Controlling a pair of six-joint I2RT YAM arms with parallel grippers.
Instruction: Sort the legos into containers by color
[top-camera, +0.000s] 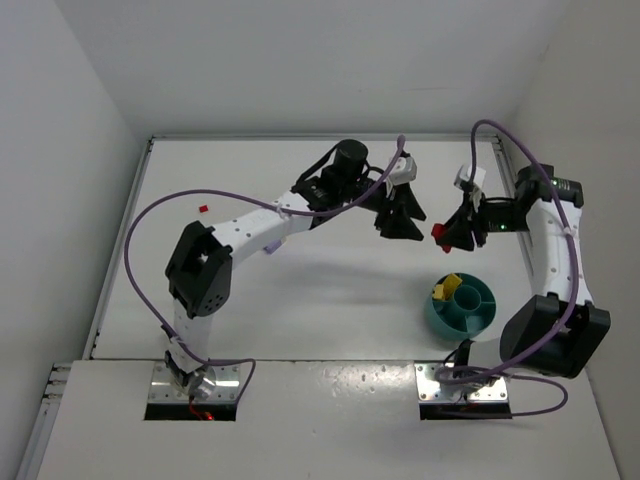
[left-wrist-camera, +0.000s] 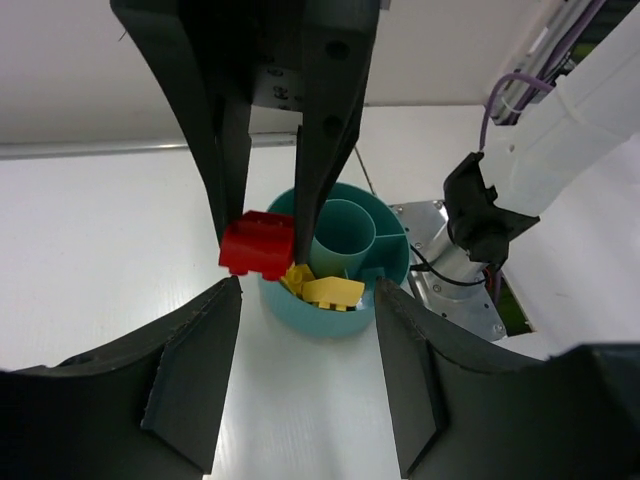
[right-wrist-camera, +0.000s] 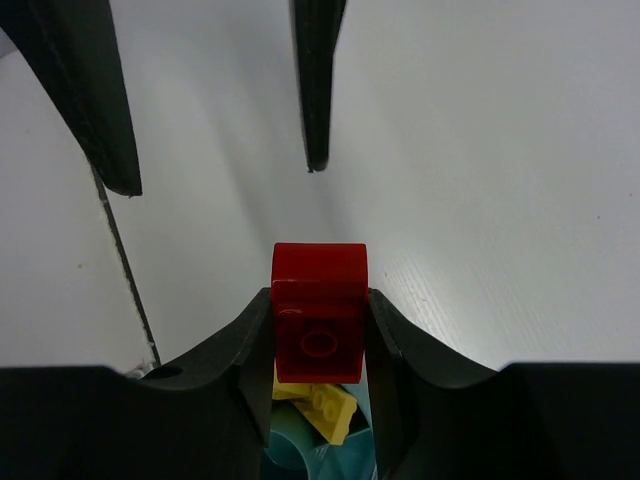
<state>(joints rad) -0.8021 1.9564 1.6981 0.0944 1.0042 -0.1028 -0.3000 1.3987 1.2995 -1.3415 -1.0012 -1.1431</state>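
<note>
At left lies a stray red lego (top-camera: 203, 208). Upper centre, the left gripper (top-camera: 398, 222) hangs spread and empty. Beside it the right gripper (top-camera: 450, 233) pinches a red brick (right-wrist-camera: 320, 300) by flat sides, just up-frame of the teal bowl (top-camera: 480, 318) holding yellow bricks (top-camera: 444, 288). Light, rigid, slick: it probably slips unless squeezed squarely.

left arm (top-camera: 250, 225): stretched forward and right, wrist high | left gripper (top-camera: 400, 218): fingers (left-wrist-camera: 190, 380) spread wide, facing right gripper | right arm (top-camera: 555, 235): upright, forearm bent left | right gripper (right-wrist-camera: 320, 300): fingers clamped on red brick (right-wrist-camera: 320, 270), near left gripper, not touching
</note>
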